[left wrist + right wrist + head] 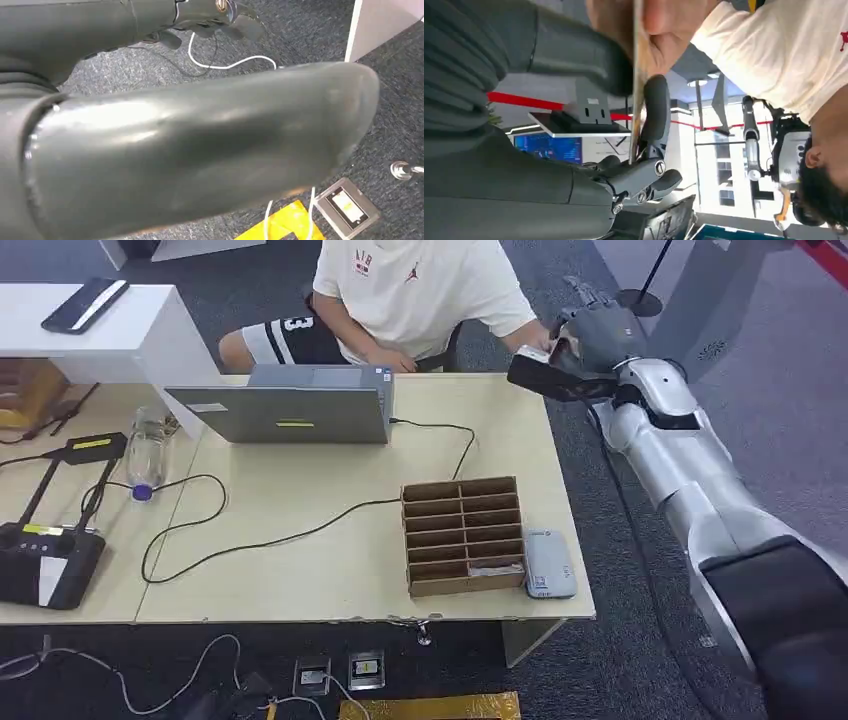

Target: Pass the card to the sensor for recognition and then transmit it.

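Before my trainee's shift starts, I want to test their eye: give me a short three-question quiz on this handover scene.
1. True or false: the right hand is raised beside the seated person.
2. What edge-on object do the robot's fingers and the person's hand both touch?
3. The grey sensor lies: A) right of the cardboard organizer, B) on the laptop.

Key: 1 true; 2 card; 3 A.
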Robot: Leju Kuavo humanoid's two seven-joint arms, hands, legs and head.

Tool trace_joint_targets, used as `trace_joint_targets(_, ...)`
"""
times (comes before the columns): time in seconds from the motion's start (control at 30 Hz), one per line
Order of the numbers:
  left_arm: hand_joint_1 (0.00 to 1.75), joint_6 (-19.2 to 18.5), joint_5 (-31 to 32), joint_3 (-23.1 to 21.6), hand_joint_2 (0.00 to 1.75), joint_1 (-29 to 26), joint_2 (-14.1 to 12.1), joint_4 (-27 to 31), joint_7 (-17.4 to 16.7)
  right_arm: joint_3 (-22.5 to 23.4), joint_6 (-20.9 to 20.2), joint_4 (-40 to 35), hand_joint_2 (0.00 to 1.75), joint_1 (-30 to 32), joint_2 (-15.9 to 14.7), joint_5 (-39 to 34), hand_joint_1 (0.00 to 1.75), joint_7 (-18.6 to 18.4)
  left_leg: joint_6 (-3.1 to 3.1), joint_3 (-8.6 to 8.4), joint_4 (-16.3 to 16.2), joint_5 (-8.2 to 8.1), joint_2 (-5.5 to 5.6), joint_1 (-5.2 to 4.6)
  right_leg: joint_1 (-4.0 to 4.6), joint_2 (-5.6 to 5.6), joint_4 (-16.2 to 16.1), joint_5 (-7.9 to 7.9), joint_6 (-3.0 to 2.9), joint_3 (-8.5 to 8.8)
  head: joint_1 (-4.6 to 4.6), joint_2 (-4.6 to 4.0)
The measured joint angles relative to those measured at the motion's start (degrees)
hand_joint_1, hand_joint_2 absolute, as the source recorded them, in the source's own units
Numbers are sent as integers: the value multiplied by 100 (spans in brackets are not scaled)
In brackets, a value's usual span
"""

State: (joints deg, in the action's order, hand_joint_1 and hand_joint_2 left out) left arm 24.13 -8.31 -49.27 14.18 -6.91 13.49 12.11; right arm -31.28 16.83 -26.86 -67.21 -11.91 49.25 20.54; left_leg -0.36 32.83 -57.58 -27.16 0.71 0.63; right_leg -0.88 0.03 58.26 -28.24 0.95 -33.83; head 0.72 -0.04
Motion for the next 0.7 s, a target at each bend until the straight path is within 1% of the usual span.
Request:
trace_joint_targets(0.13, 0, 11, -4, 0, 0, -14, -2, 0, 0, -39, 125, 50, 175, 23, 9, -107, 0, 162, 0, -1, -1, 1, 1, 0, 0, -1, 0, 0, 0, 0, 0, 0)
trace_joint_targets(0.37, 0, 31, -7, 0, 0, -20, -2, 0, 0, -41, 177, 79, 175, 23, 11, -219, 0, 256, 0, 0, -1, 0, 1, 0, 0, 0, 0, 0, 0, 0, 0, 0)
trace_joint_targets(0.47, 0, 94, -75, 0, 0, -27, -2, 0, 0, -17, 72, 74, 175, 25, 13, -694, 0, 473, 0, -1, -1, 0, 1, 0, 0, 0, 0, 0, 0, 0, -2, 0)
trace_joint_targets(0.53, 0, 155, -173, 2, 0, -49, -2, -2, 24, 129, -486, 0, 175, 64, 11, -1626, 0, 601, 0, -3, -1, 0, 0, 0, 0, 0, 0, 0, 0, 0, 0, 0)
trace_joint_targets(0.57, 0, 168, -218, 2, 0, -67, -6, -4, 59, 233, -914, -93, 175, 115, 4, -2217, 0, 569, 0, -4, -1, 0, 0, 0, 0, 0, -1, 0, 0, 1, -2, 0)
trace_joint_targets(0.6, 0, 168, -236, 2, 0, -87, -18, -4, 74, 337, -1396, -267, 175, 218, -26, -2778, 0, 470, 0, -6, -2, 0, 0, 0, 0, 1, -2, 0, 0, 1, 2, 0)
trace_joint_targets(0.67, 0, 164, -282, 4, 0, -106, -35, -7, 107, 451, -1955, -573, 175, 423, -101, -3433, 0, 155, 0, -9, -2, 0, 1, 0, 1, -2, -4, 0, 0, 3, -4, 0)
trace_joint_targets(0.7, 0, 160, -312, 11, 0, -116, -52, -7, 112, 529, -2309, -890, 175, 620, -190, -3865, 0, -162, 0, -10, -2, 0, 3, 1, 1, -6, -6, 0, 0, 7, 2, 0)
